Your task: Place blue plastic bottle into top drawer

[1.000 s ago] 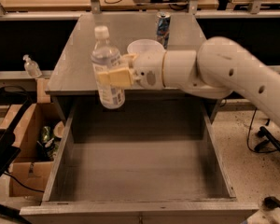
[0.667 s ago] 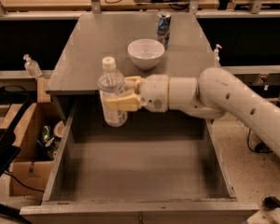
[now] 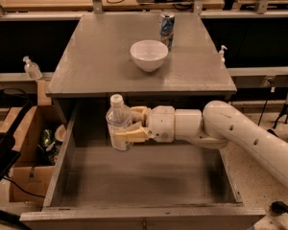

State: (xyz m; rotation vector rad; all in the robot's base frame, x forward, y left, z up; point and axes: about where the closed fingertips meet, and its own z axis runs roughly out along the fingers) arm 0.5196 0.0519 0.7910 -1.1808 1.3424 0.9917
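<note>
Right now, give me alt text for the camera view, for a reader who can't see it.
The robot arm's end effector grips a clear plastic water bottle upright, white cap up, at the back left of the open top drawer. A white bowl and a blue-and-white can stand on the grey cabinet top behind.

White jointed arm reaches in from right, forearm near horizontal. Tan two-finger gripper over rear left of grey wooden top drawer, fingers clamped on upright clear plastic water bottle.

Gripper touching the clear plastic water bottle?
Touching. Camera view: gripper, over the open grey wooden drawer, has fingers clamped around the clear plastic water bottle.
</note>
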